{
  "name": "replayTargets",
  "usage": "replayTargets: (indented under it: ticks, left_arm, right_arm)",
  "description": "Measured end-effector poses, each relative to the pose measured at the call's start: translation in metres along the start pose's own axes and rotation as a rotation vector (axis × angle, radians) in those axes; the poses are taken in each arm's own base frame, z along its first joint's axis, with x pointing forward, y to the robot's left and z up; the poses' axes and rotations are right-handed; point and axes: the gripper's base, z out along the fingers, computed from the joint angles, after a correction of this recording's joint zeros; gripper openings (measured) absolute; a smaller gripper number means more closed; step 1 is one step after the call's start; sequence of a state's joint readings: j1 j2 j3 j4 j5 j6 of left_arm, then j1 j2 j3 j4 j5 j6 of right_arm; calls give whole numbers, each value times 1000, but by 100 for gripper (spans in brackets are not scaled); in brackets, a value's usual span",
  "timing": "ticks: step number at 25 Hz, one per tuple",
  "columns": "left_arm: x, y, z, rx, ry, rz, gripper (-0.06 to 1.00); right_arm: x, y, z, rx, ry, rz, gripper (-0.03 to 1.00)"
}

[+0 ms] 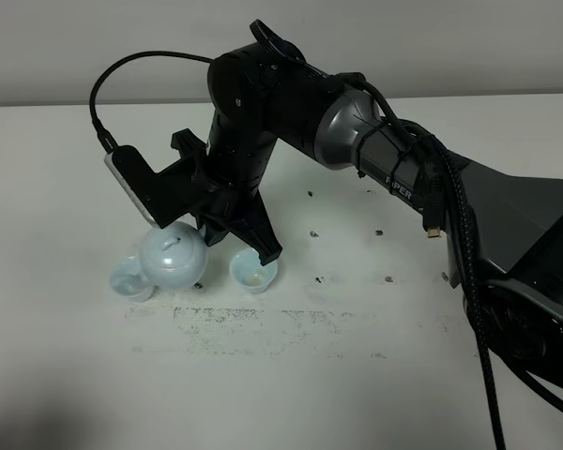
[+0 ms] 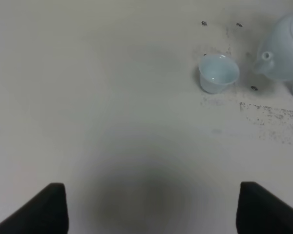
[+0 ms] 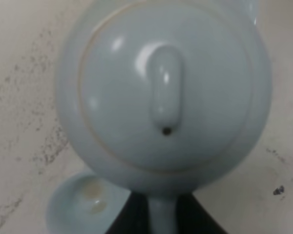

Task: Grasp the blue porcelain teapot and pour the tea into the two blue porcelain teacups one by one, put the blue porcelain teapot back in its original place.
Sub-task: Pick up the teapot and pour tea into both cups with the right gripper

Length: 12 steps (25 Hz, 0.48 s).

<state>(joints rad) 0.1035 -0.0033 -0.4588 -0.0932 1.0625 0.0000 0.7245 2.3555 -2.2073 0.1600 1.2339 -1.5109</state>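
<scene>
White table (image 1: 375,375) fills the whole scene, and the right arm (image 1: 357,131) reaches way over to the left side. The blue porcelain teapot (image 1: 174,253) is over there between the left teacup (image 1: 129,279) and the right teacup (image 1: 253,272), spout toward the left one. The right gripper (image 3: 162,222) is pinching its handle. Can't tell if the pot's touching the table. The left gripper (image 2: 154,209) is spread wide, holding nothing.

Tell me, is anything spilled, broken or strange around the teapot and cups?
No spill or crack shows. Two small things stand out: a band of dark speckled scuffs on the table in front of the teapot, and a yellowish stain inside the teacup on the right of the high view.
</scene>
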Motion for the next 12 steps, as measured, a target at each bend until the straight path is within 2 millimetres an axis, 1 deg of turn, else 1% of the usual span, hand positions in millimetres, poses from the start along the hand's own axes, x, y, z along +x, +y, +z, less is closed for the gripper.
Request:
replayTargets:
  ticks: [6,12]
  left_arm:
    - [0,0,0,0,0,0,67]
    - [0,0,0,0,0,0,67]
  right_arm:
    - [2,-5,-7,33,34,-18,4]
    - [5,-5,-8,39,65,-36,4]
